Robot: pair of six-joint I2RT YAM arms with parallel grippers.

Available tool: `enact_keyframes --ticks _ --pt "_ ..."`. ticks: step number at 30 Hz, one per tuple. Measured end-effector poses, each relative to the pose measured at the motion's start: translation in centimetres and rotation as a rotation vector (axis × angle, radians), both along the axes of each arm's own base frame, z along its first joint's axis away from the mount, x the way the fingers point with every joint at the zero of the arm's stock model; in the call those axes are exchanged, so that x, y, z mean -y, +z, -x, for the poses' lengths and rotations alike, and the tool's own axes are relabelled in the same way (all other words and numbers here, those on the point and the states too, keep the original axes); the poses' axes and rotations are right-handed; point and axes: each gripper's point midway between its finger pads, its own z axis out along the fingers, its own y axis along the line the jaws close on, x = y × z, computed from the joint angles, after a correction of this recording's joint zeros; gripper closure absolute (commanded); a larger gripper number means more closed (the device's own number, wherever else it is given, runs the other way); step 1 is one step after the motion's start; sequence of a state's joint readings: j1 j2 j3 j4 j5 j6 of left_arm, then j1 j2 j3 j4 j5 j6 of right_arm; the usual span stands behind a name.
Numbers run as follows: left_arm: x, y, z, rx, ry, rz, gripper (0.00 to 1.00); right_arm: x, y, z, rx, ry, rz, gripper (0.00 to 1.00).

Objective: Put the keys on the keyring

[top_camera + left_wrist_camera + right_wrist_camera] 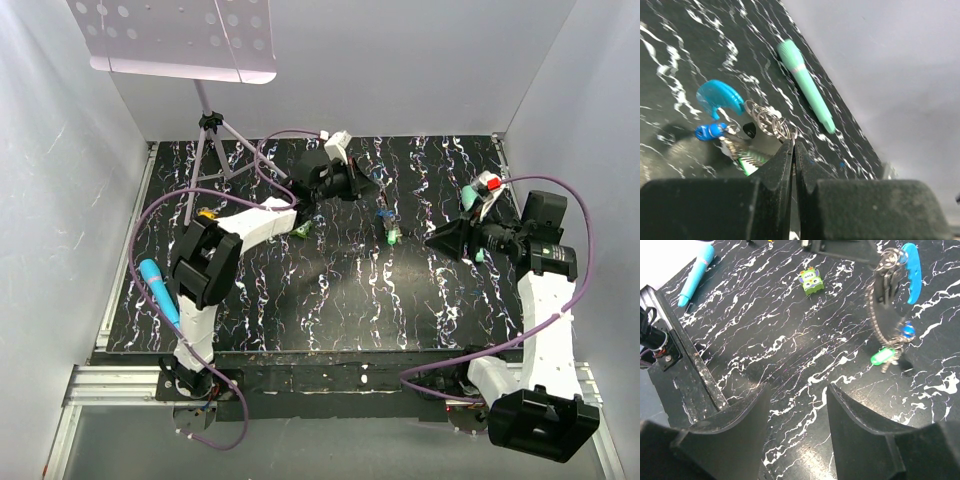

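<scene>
My left gripper (370,185) (793,142) is shut on the metal rings of the keyring (767,120) and holds it above the table. In the right wrist view the grey beaded chain (873,305) hangs down with the bright blue clip (910,270) at its top. A blue-headed key (908,331) and a green-headed key (882,356) dangle at its lower end, and they show together in the top view (388,228). My right gripper (434,240) (797,390) is open and empty, high over the table to the right of the hanging keys.
A green lumpy object (303,230) (811,281) lies left of the keys. A blue marker (158,290) (697,272) lies at the left edge. A teal marker (805,82) lies near the right wall. A small orange-yellow piece (207,213) and a tripod stand (210,150) are at the back left.
</scene>
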State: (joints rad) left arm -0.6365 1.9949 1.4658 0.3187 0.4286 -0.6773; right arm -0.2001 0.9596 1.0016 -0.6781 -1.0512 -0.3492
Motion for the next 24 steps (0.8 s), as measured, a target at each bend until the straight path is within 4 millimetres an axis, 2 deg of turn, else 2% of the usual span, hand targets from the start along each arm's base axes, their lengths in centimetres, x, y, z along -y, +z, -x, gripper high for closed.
enact_keyframes --ticks 3,6,11,16,17,19,22,24 --pt "-0.6 -0.2 -2.3 0.030 0.084 -0.025 1.00 -0.2 -0.3 0.1 0.013 0.011 -0.013 0.43" --pt "-2.2 -0.2 -4.4 0.070 0.172 -0.064 1.00 -0.2 -1.2 0.2 0.003 0.014 -0.021 0.42" --pt "-6.6 -1.8 -8.1 0.117 0.331 -0.190 1.00 -0.3 -2.6 0.4 -0.027 0.018 -0.034 0.42" --pt "-11.3 -2.6 -12.5 0.121 0.475 -0.279 0.99 -0.3 -2.8 0.3 -0.018 0.023 -0.038 0.42" --pt "-12.0 -2.6 -13.5 0.123 0.502 -0.290 0.91 -0.3 -2.7 0.3 -0.013 0.026 -0.040 0.42" --pt "-13.3 -2.3 -15.4 0.125 0.552 -0.314 0.82 -0.4 -2.6 0.2 -0.009 0.028 -0.041 0.42" --pt "-14.1 -1.6 -17.2 0.125 0.593 -0.336 0.58 -0.4 -2.6 0.3 -0.008 0.030 -0.042 0.42" --pt "-14.5 -1.3 -17.3 0.125 0.605 -0.347 0.53 -0.4 -2.8 0.3 -0.007 0.031 -0.042 0.42"
